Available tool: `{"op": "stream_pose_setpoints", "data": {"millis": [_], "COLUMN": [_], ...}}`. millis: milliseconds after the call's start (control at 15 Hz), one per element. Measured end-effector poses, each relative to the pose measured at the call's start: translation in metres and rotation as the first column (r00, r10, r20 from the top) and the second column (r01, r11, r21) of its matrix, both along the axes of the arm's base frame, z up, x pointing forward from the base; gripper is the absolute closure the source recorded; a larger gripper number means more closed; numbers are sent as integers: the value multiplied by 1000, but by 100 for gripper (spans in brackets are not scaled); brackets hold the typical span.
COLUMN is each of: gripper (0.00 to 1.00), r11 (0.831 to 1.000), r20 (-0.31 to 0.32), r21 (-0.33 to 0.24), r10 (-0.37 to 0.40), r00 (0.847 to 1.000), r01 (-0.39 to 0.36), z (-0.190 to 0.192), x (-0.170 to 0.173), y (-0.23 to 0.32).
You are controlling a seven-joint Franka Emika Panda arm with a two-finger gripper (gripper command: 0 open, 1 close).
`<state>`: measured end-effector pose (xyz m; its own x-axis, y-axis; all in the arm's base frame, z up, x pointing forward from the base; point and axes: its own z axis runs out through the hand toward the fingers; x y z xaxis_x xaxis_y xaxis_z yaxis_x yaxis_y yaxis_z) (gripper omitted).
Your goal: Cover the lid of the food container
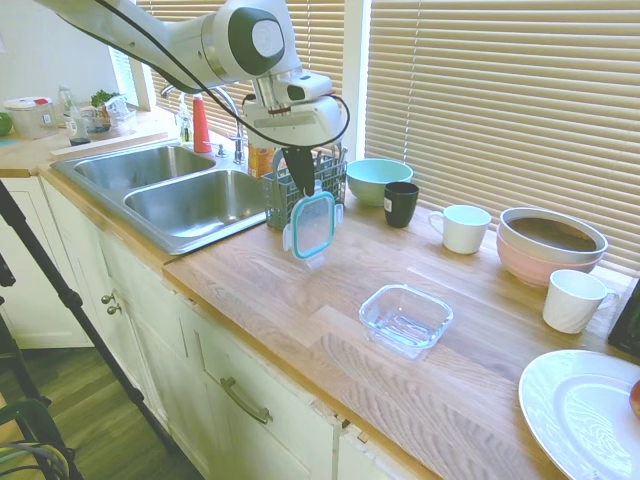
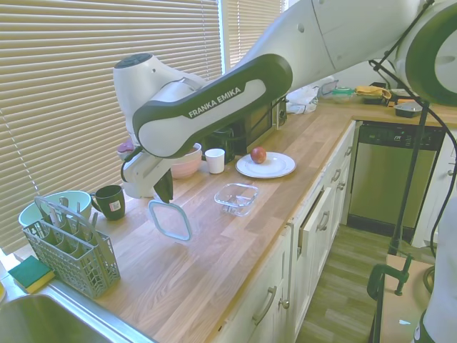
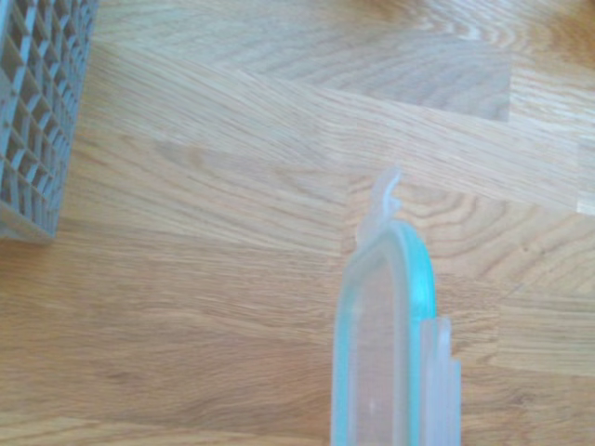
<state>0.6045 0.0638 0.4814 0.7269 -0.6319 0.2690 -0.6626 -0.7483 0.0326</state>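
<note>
Teal-rimmed lid hangs upright below gripper, fingers pinching its top edge; glass food container well apart on countertop.

Two exterior cameras face the worktop from opposite ends; the wrist camera looks down close

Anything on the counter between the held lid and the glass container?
No, only bare wooden countertop between the lid and the food container, in both exterior views.

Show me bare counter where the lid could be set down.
Bare wood lies between the cutlery basket and the glass container, under the held lid. The window side is crowded: green bowl, mugs, pink bowl.
</note>
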Motion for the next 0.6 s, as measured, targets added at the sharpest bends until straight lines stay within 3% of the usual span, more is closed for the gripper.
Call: {"op": "stream_pose_setpoints", "data": {"millis": [600], "gripper": [100], "r11": [998], "r20": [5], "r21": [65], "r10": [-2], "r00": [1000], "r01": [1], "z": [30], "x": [-53], "y": [-29]}}
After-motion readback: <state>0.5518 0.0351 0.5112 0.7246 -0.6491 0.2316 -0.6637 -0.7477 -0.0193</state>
